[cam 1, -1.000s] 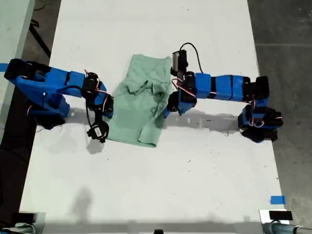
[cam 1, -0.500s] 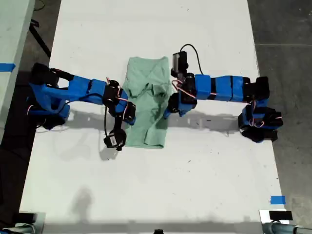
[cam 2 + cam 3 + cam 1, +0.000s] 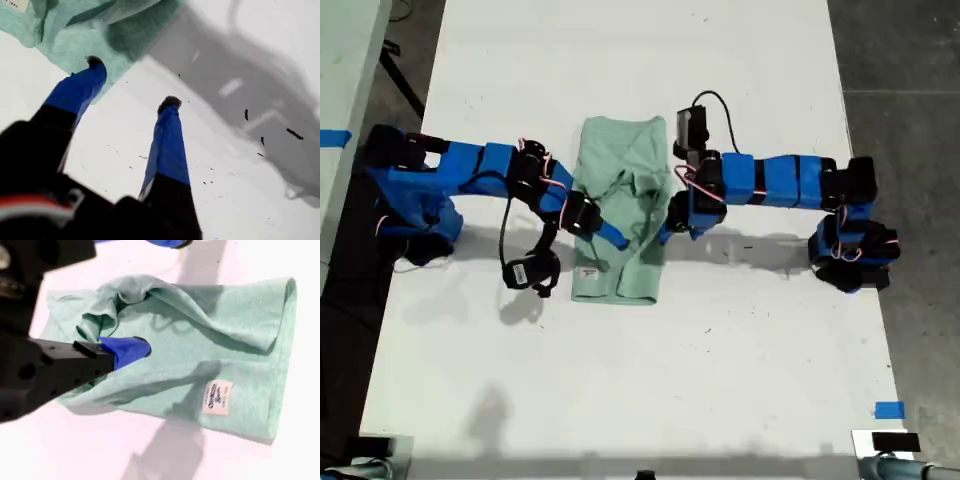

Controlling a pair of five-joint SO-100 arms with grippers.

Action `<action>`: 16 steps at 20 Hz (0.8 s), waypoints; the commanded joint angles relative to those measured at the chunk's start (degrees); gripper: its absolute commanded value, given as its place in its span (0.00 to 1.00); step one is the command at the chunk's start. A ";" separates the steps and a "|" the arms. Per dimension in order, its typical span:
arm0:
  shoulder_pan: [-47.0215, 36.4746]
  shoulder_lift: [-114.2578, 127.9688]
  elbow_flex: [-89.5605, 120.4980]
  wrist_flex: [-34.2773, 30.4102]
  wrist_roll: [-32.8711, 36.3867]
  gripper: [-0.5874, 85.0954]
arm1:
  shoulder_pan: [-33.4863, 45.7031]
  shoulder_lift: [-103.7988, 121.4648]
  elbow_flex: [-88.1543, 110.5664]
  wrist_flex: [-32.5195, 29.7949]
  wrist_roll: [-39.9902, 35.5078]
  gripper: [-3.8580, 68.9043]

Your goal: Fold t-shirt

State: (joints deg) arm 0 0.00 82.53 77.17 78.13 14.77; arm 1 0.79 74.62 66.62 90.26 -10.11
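Observation:
The pale mint-green t-shirt [image 3: 620, 170] lies on the white table [image 3: 720, 350], folded into a narrow strip, with a white label [image 3: 587, 272] showing near its front end. My second gripper [image 3: 605, 232] reaches in from the exterior view's left and hangs over the shirt's middle. Its one visible blue fingertip [image 3: 136, 347] hovers above the bunched t-shirt [image 3: 225, 330] and pinches no cloth. My first gripper [image 3: 665, 232] comes from the exterior view's right and sits at the shirt's edge. It stands open [image 3: 132, 82], one tip above the t-shirt [image 3: 75, 35] hem and bare table between its fingers.
A camera on a cable [image 3: 525, 272] dangles from the second arm, beside the shirt. A strip of blue tape [image 3: 888, 410] marks the table at the exterior view's lower right. Grey floor borders the table on both sides.
The second arm swept the shirt's side over toward the exterior view's right, making the strip narrower, then drew back a little. The label now shows. The first arm barely moved.

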 commanded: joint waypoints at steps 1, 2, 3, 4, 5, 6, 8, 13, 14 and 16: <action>-1.05 9.05 6.50 0.62 -1.58 0.41 | -1.23 6.33 1.23 -0.53 1.14 0.41; -0.26 12.39 11.34 -0.18 -3.08 0.41 | -1.58 7.21 2.46 -0.62 1.49 0.41; 0.97 15.47 16.00 -1.14 -4.57 0.40 | -2.11 8.09 3.69 -0.70 1.93 0.41; 2.46 17.84 19.34 -1.14 -6.59 0.40 | -2.81 8.70 4.57 -0.70 2.46 0.40; 4.39 19.16 21.36 -1.23 -8.44 0.39 | -4.13 8.79 4.75 -0.79 2.55 0.32; 6.68 19.60 22.24 -0.70 -10.90 0.39 | -5.80 8.61 4.75 -0.79 3.78 0.28; 11.69 19.60 21.62 0.18 -15.38 0.39 | -9.93 8.53 4.48 -0.44 7.82 0.33; 16.26 17.58 20.83 -0.97 -21.88 0.39 | -16.26 5.80 1.93 -4.13 15.38 0.49; 15.82 16.08 20.57 -2.02 -21.88 0.38 | -16.00 3.96 1.05 -5.19 15.47 0.51; 14.85 12.48 19.60 -3.34 -21.88 0.38 | -15.29 -0.18 -1.58 -6.59 15.64 0.53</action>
State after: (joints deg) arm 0 15.47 96.15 99.32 76.46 -6.42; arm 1 -14.77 75.06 70.14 84.90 4.75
